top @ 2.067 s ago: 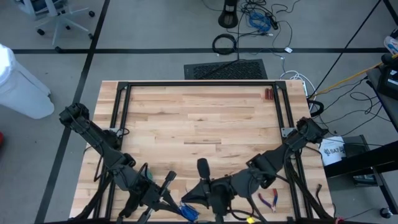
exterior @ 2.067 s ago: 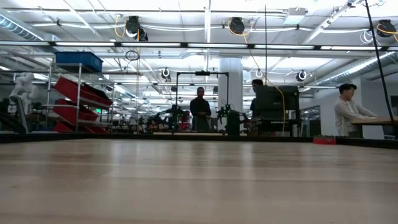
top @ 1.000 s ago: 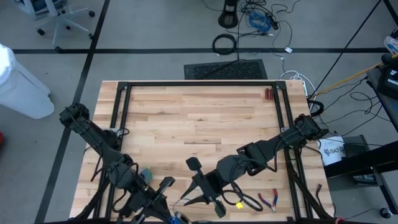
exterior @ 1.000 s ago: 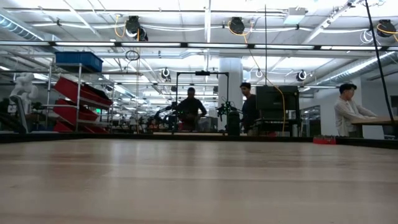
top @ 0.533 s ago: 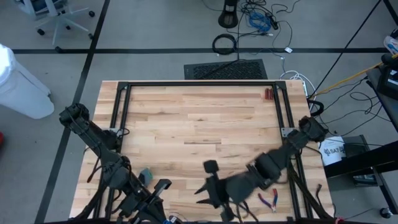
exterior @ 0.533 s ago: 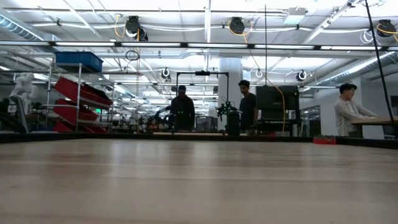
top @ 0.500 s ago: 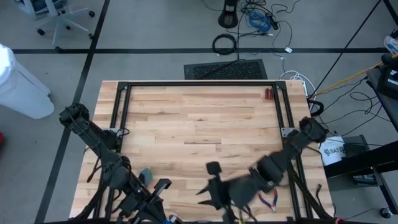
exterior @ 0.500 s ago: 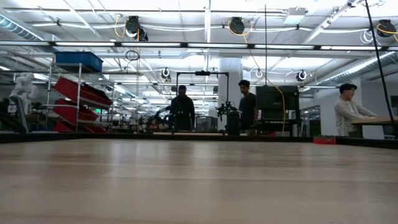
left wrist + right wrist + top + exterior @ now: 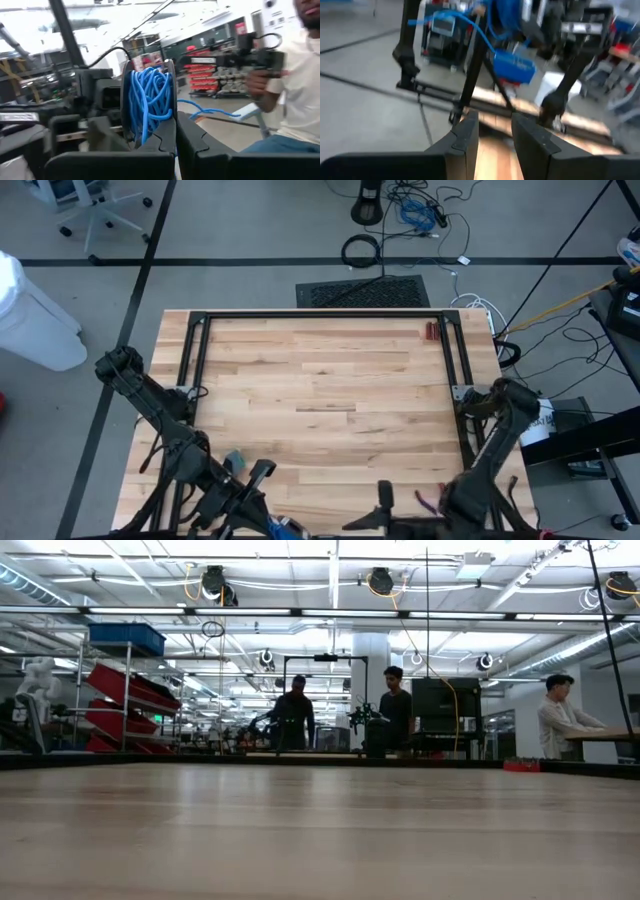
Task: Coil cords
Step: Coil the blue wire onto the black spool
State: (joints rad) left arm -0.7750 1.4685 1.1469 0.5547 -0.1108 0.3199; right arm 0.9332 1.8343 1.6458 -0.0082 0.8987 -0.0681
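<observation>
The left gripper (image 9: 175, 137), at the near edge of the wooden table (image 9: 320, 380), is shut, with a spool of tangled blue cord (image 9: 149, 97) at the tips of its two fingers (image 9: 161, 140). The right gripper (image 9: 495, 135) also sits at the table's near edge, beside the left one; its jaws stand parted and empty. The red-handled pliers (image 9: 428, 501) lie close to it on the table.
</observation>
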